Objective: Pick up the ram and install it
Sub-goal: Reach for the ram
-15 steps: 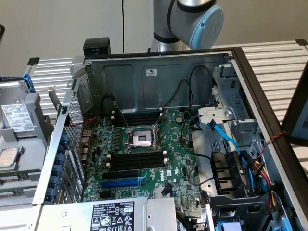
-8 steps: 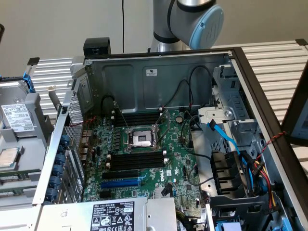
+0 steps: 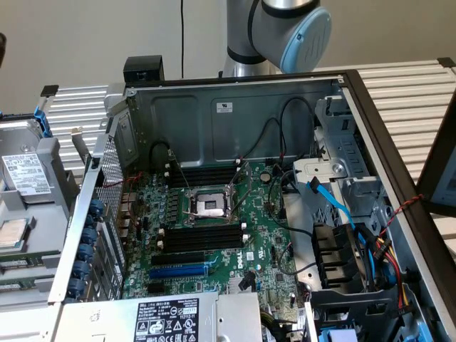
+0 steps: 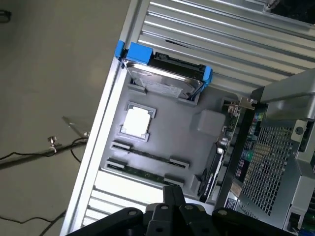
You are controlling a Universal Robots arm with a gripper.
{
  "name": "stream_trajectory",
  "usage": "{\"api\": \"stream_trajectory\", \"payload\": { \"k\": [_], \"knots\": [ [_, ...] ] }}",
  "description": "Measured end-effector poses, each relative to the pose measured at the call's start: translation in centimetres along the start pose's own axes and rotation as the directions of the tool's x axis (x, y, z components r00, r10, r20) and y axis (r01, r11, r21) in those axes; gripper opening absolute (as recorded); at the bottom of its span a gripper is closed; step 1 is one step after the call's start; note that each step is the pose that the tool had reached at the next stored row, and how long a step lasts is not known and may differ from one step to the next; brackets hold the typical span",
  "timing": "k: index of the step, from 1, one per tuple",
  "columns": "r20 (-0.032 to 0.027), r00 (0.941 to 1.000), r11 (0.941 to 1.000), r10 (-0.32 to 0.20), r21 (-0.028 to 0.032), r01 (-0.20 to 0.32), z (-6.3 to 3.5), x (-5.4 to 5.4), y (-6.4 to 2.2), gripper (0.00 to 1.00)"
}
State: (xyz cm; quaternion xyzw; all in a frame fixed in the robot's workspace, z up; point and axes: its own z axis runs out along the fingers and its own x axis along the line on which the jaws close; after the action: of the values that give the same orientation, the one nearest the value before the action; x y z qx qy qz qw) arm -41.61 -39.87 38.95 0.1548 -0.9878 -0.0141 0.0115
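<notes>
Standing by the slatted bench [image 4: 206, 29], I'd say this job has barely got going. The ram [image 4: 141, 173] lies flat in a groove of the grey tray [image 4: 172, 132], a thin green stick not yet lifted out. A second, darker strip [image 4: 147, 153] sits in the tray's neighbouring groove, and I can't make out whether that is another stick. Deeper into the tray there is a processor chip [image 4: 136, 121] in its own square pocket. At the end of the tray opposite the ram sits a hard drive [image 4: 165, 81] in a blue-cornered carrier. The claw [image 4: 172, 196] hangs over the ram's end of the tray, its black tip still well above the stick. It isn't touching the stick; how wide it stands I can't tell. To my eye it has hold of nothing, since the green board rests in the tray. The open computer case [image 3: 235, 107] stands just beside the tray. On its motherboard [image 3: 263, 242] the long black memory slots [image 3: 203, 237] all look bare, with no green board seated in any of them. So the claw is up above the tray, and that is all the progress on show. As I judge it, the grasp, the carry from tray to case and the seating are all undone.
</notes>
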Motion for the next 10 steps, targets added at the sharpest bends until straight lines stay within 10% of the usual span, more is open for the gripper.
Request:
{"api": "stream_trajectory", "payload": {
  "k": [10],
  "knots": [
    [-0.006, 0.9835, 0.9835, -0.181, 0.0028, 0.181, 0.08, 0.0, 0.0, 0.11]
  ]
}}
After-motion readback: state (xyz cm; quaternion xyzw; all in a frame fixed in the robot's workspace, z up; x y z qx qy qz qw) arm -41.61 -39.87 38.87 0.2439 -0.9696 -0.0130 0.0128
